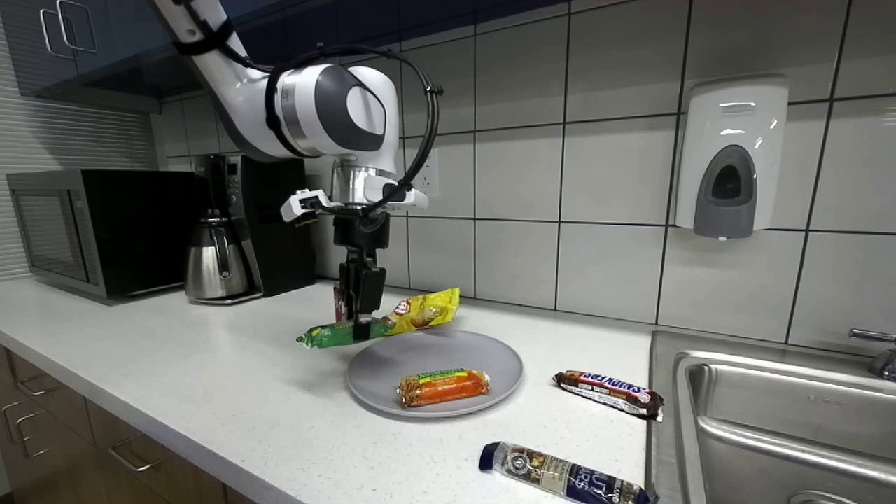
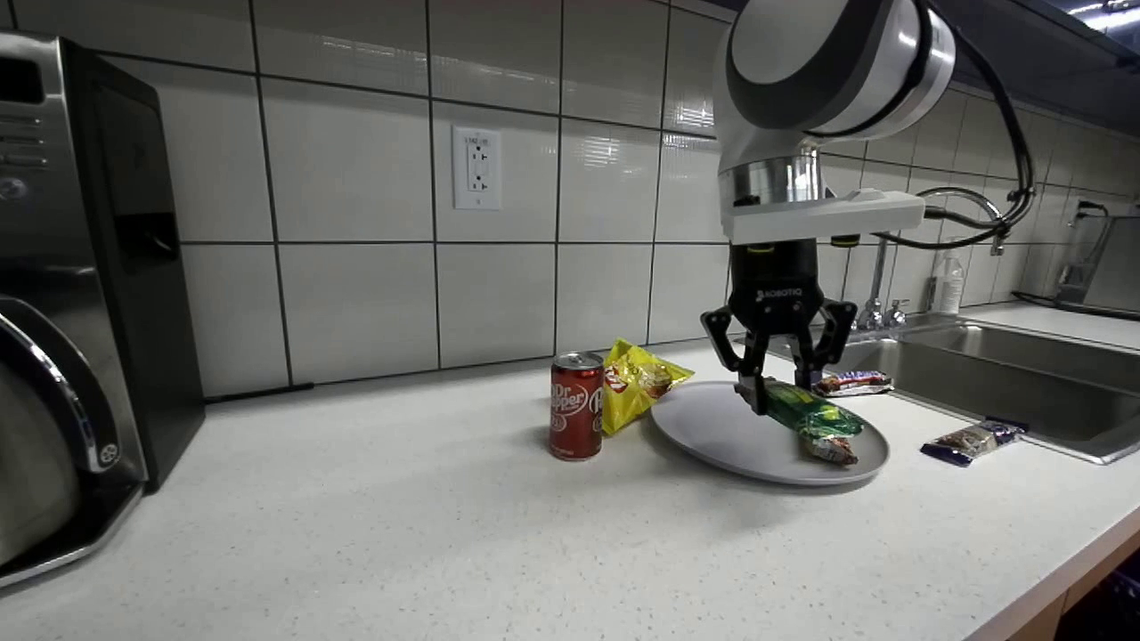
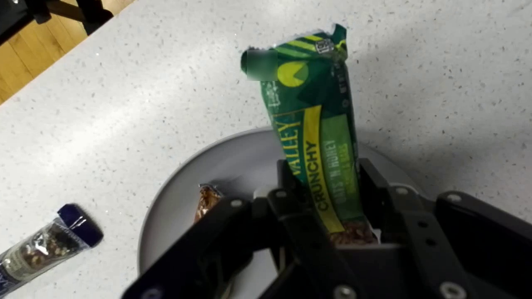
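My gripper [image 2: 784, 392] is shut on a green granola bar [image 3: 307, 124], with a finger on each long side of its wrapper. In the wrist view the bar's far end juts past the rim of the grey plate [image 3: 237, 153] below. An exterior view shows the bar [image 1: 332, 334] raised at the plate's side, the gripper pointing straight down. On the plate [image 1: 420, 353] lies an orange-wrapped bar [image 1: 444, 387]; in the wrist view only its brown tip [image 3: 207, 201] shows beside the fingers. A yellow snack bag [image 2: 634, 383] stands close behind the plate.
A red soda can [image 2: 576, 409] stands beside the yellow bag. Toward the metal sink [image 1: 770, 420] lie a Snickers bar [image 1: 609, 393] and a blue-and-clear nut bar [image 1: 567, 476]. A coffee maker [image 1: 259, 224] and a microwave [image 1: 105, 231] stand along the tiled wall.
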Action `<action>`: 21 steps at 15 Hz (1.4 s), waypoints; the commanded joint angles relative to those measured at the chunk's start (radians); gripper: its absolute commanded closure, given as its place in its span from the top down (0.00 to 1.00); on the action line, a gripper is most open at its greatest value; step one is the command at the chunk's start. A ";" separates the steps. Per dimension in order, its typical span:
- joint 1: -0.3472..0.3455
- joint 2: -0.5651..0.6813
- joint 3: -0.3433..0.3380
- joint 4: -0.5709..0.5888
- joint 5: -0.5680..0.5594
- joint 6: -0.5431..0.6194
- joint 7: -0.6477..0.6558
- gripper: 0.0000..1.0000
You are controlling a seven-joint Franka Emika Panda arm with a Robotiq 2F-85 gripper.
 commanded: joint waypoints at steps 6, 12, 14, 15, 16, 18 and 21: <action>0.000 0.123 -0.005 0.137 -0.041 -0.044 -0.181 0.16; 0.003 0.175 -0.013 0.179 -0.073 -0.047 -0.234 0.16; 0.004 0.189 -0.013 0.191 -0.075 -0.048 -0.245 0.16; 0.005 0.195 -0.014 0.195 -0.076 -0.047 -0.248 0.16; 0.006 0.200 -0.014 0.199 -0.075 -0.046 -0.253 0.16; 0.008 0.210 -0.014 0.206 -0.074 -0.041 -0.256 0.16; 0.009 0.222 -0.013 0.212 -0.065 -0.035 -0.260 0.16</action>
